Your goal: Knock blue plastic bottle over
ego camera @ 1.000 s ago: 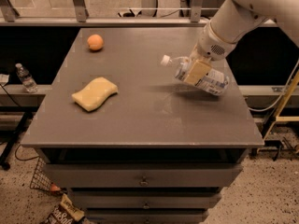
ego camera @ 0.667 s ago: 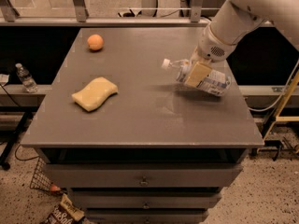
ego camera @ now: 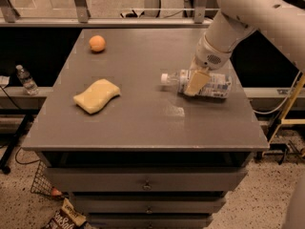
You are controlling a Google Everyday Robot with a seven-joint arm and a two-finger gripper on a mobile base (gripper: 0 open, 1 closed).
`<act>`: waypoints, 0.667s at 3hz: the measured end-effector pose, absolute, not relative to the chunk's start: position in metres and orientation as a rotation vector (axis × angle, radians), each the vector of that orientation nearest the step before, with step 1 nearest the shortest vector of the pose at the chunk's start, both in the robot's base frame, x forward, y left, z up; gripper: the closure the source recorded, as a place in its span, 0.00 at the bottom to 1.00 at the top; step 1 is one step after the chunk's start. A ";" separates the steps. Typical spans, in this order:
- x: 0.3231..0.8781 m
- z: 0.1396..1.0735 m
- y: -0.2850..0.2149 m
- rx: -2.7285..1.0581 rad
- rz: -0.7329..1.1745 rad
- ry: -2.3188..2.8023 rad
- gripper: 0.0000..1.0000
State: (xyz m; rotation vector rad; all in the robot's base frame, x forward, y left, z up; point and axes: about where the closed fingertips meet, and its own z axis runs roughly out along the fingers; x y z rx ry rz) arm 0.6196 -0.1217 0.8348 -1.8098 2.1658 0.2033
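Now that the bottle (ego camera: 217, 85) has gone from tilted to lying flat on the right side of the table (ego camera: 143, 123), cap pointing left, you can likely count it knocked over. Your gripper (ego camera: 195, 83) sits over its middle; whether it grips, you cannot tell.

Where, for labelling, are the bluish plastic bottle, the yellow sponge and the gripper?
Bluish plastic bottle (ego camera: 217, 85): camera view, printed label.
Yellow sponge (ego camera: 96, 95): camera view, top face.
Gripper (ego camera: 192, 86): camera view, tip, over the bottle.

Dim warm light from above, pale glare on the table (ego camera: 143, 132) near the jaws over the blue plastic bottle (ego camera: 217, 86)
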 end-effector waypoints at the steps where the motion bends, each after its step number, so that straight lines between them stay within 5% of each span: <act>1: 0.620 0.839 -0.122 -1.810 0.203 2.166 0.83; 2: 0.620 0.838 -0.121 -1.812 0.206 2.166 0.61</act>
